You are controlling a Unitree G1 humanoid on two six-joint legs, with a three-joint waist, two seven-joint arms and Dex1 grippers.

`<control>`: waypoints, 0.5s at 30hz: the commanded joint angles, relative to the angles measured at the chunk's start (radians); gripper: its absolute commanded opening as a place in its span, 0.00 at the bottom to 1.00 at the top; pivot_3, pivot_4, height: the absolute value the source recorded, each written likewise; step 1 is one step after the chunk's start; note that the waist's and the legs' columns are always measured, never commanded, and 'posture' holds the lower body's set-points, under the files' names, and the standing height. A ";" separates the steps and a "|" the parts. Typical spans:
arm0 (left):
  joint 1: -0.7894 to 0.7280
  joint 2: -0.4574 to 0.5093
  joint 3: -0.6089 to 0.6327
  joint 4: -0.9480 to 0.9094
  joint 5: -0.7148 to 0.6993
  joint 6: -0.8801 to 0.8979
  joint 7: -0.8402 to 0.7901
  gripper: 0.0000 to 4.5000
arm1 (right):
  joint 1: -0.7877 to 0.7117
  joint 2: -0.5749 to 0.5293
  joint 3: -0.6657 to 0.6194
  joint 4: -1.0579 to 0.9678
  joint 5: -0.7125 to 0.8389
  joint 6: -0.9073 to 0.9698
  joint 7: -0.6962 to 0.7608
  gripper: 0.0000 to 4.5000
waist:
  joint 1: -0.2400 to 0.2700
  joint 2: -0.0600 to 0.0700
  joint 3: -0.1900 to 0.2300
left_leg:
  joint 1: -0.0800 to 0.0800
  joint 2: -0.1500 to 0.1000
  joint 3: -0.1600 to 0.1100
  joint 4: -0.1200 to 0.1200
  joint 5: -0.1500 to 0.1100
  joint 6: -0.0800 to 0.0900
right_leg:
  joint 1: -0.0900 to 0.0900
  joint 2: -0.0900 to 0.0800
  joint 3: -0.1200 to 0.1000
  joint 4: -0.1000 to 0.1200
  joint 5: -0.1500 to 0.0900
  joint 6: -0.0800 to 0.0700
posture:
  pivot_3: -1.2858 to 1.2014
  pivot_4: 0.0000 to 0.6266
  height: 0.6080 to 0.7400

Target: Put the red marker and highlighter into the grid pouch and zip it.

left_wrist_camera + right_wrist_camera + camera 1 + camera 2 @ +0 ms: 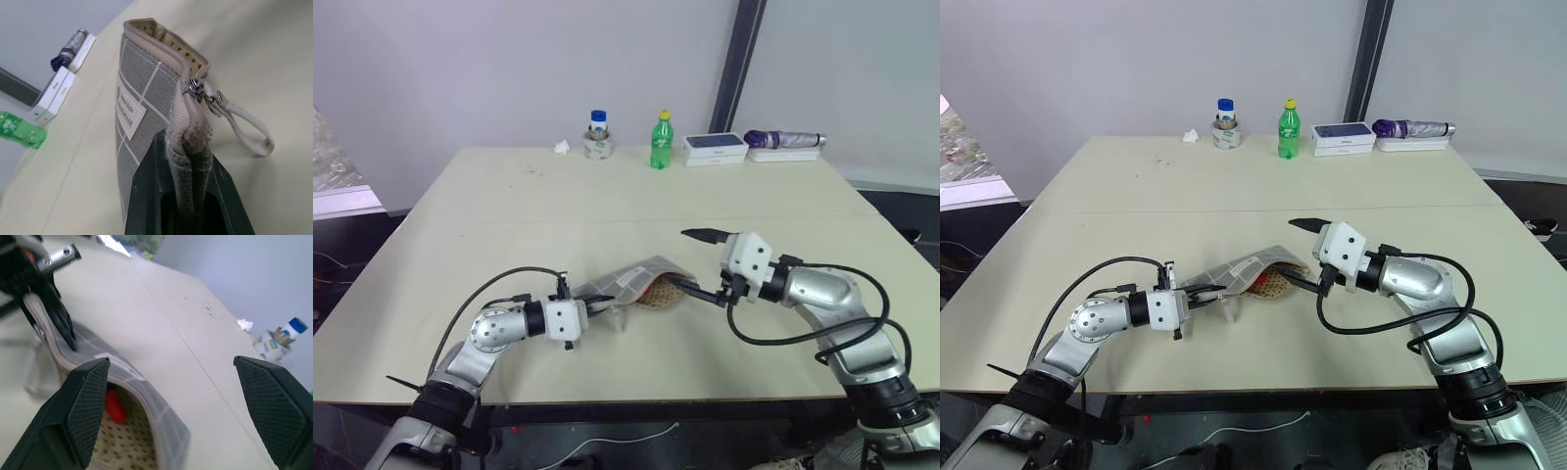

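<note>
The grid pouch (631, 282) lies on the table near its front edge, grey with white lines and a white label (130, 113). My left gripper (603, 307) is shut on the pouch's zipper end, and the fabric is pinched between its fingers (146, 205). The zipper pull (195, 91) and a pale strap loop (247, 134) sit just past the grip. The pouch mouth gapes open toward my right gripper (703, 264), which hovers open just beside it with nothing between its fingers. The red marker (115, 406) lies inside the dotted lining. The highlighter is hidden.
Along the far edge of the table (509, 215) stand a green bottle (661, 142), a blue-capped jar (597, 135), a crumpled tissue (562, 148), a white box (715, 149) and a folded purple umbrella (783, 139).
</note>
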 commanded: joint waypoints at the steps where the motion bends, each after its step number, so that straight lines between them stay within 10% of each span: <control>1: -0.032 -0.005 0.006 0.029 0.070 -0.023 0.074 0.00 | 0.056 0.024 -0.060 -0.079 0.105 0.136 -0.037 0.94 | 0.005 0.000 0.000 | 0.000 0.000 0.000 0.000 0.000 0.000 | 0.000 0.000 0.000 0.000 0.000 0.000 | 0.52 0.24 1.00; 15: -0.108 -0.051 -0.042 0.027 0.295 -0.048 0.278 0.00 | 0.170 0.211 0.016 -0.162 0.350 0.658 -0.213 0.94 | 0.015 0.000 0.000 | 0.000 -0.001 0.000 0.000 0.000 0.000 | -0.001 0.000 0.000 0.000 0.000 0.000 | 0.52 0.24 1.00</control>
